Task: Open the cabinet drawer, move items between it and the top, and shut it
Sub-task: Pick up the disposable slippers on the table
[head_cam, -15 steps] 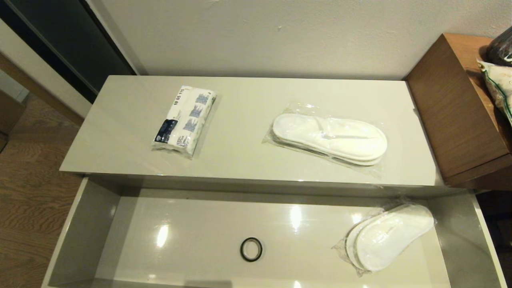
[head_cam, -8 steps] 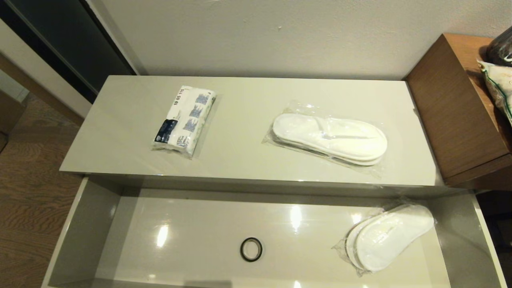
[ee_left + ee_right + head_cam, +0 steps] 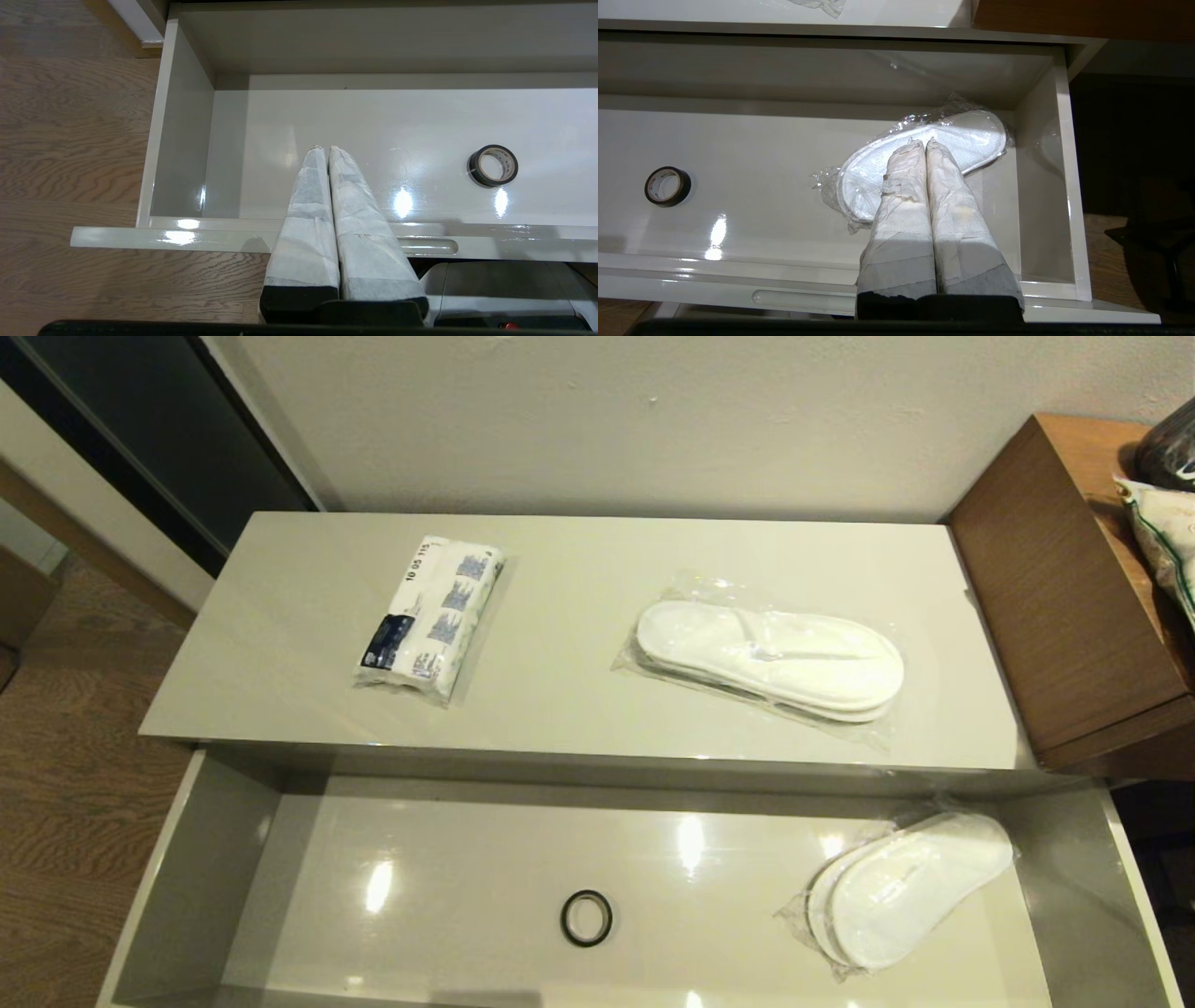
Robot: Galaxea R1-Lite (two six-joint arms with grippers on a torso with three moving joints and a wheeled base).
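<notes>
The cabinet drawer [image 3: 201,868] stands pulled out, wide and pale grey. Inside it at the right end lies a pair of white slippers in clear plastic [image 3: 901,887] [image 3: 971,133]. On the glossy top [image 3: 579,709] rest a tissue packet with blue patches [image 3: 431,616] and another bagged pair of slippers [image 3: 770,658]. Neither arm shows in the head view. My left gripper [image 3: 326,148] hovers shut and empty above the drawer's left half [image 3: 182,130]. Shut and empty as well, my right gripper [image 3: 924,142] hangs over the drawer's slippers.
A small black tape ring [image 3: 586,917] [image 3: 492,165] [image 3: 667,185] lies mid-drawer. A taller brown wooden unit [image 3: 1064,607] with bagged things stands right of the cabinet. Wood floor [image 3: 65,756] lies to the left, and a wall rises behind.
</notes>
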